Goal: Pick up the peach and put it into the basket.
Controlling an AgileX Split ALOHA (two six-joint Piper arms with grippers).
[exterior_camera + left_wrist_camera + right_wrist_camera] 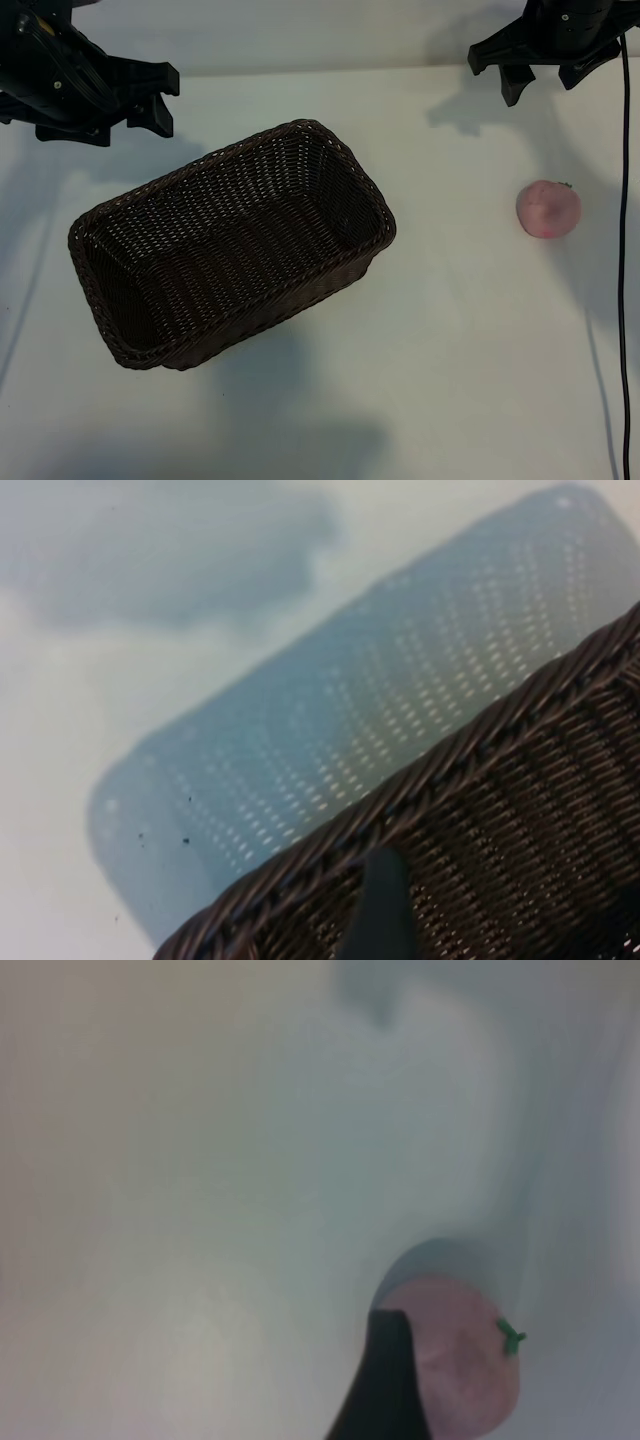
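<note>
On the white table (450, 350), left of centre, sits the large rectangular dark brown woven wicker basket (232, 243), set at a slant, its braided rim whole and nothing inside it. Well apart from it, toward the right edge, lies the small round pink peach (548, 209), alone on bare surface, with open white table on every side. A thin black cable (626, 250) runs down the far right, just beside the peach but not touching it.

Left hand (150, 95): up at the far left corner, above the table, off the basket's far rim. Its fingers stand spread, nothing between them. From its own wrist camera the basket's braided rim (430, 780) crosses the view, with one dark finger (378, 910) showing in front of the weave.

Right hand (540, 80): at the far right corner, beyond the peach and apart from it. Fingers likewise spread and empty. Its wrist camera shows the peach (465, 1365) with a small green stem, partly behind one dark finger (385, 1380).

Broad clear table between basket and peach.
</note>
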